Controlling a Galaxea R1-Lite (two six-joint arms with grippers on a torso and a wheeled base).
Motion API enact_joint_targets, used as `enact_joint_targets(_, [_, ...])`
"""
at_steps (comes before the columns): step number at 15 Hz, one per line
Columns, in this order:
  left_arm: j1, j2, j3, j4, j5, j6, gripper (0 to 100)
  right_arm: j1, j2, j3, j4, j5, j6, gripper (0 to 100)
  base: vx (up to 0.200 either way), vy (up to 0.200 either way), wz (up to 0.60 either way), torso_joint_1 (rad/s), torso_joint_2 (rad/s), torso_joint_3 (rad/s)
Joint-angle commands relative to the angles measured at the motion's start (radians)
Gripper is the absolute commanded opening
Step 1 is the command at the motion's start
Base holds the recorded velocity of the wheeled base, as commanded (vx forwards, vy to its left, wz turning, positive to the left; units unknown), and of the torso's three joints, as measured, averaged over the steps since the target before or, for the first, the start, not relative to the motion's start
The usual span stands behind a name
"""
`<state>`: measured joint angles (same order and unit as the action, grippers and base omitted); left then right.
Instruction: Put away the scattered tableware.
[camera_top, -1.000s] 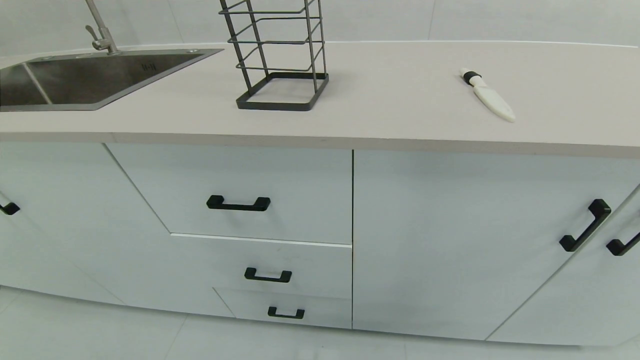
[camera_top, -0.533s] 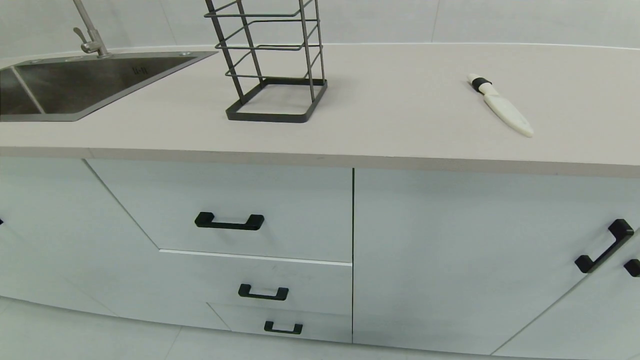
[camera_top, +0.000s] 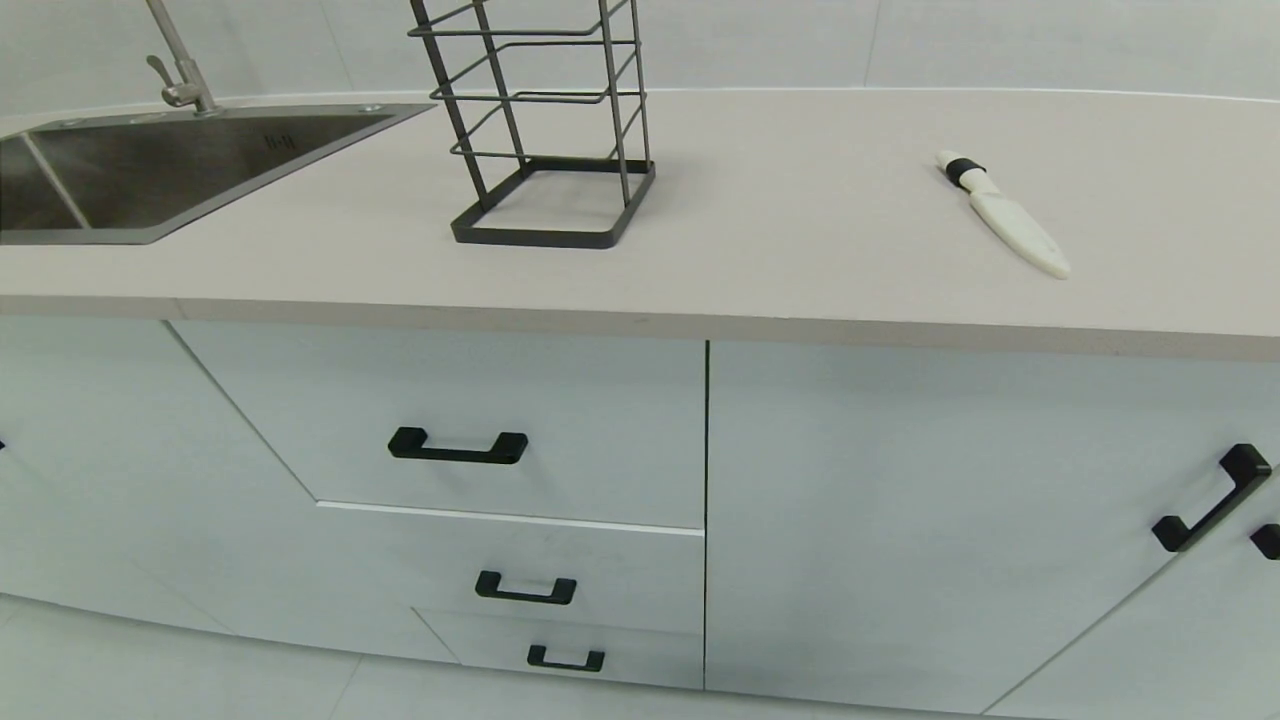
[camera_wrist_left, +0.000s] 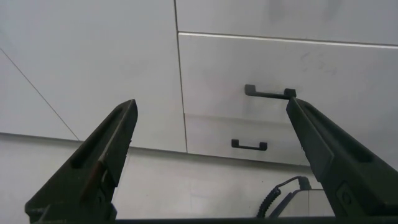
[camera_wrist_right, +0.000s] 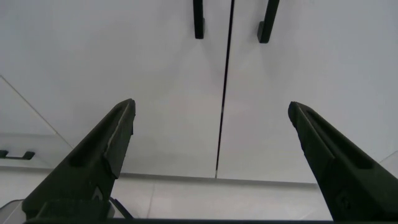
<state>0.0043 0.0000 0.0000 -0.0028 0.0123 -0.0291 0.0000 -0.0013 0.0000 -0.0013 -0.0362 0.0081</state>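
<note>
A white knife with a black band on its handle (camera_top: 1002, 213) lies flat on the pale countertop (camera_top: 800, 210) at the right. A dark wire rack (camera_top: 540, 120) stands upright on the counter left of centre. My left gripper (camera_wrist_left: 211, 109) is open, held low in front of the drawer fronts, nothing between its fingers. My right gripper (camera_wrist_right: 211, 109) is open too, facing the cabinet doors below the counter, with nothing in it.
A steel sink (camera_top: 150, 165) with a tap (camera_top: 180, 70) sits at the counter's left end. Below the counter are drawers with black handles (camera_top: 457, 447) and cabinet doors with black handles (camera_top: 1210, 500). The floor lies in front of the cabinets.
The head camera has shifted: the whole scene slid down and spread slightly outward in the picture over the last second. The knife and rack kept their places on the counter.
</note>
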Motion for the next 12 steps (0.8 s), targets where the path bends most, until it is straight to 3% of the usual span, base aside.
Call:
enact_joint_targets(1, [0.000,0.002,0.000,0.000,0.000,0.000,100,0.000,0.001,0.000,0.000,0.001,-0.003,100,0.000,0.000,0.00,0.000,0.00,0.000])
enact_joint_targets(10, [0.000,0.002,0.000,0.000,0.000,-0.002,100,0.000,0.001,0.000,0.000,0.002,-0.007,100,0.000,0.000,0.00,0.000,0.00,0.000])
enact_joint_targets(12, [0.000,0.002,0.000,0.000,0.000,-0.002,100,0.000,0.001,0.000,0.000,0.002,-0.005,100,0.000,0.000,0.00,0.127,-0.15,-0.029])
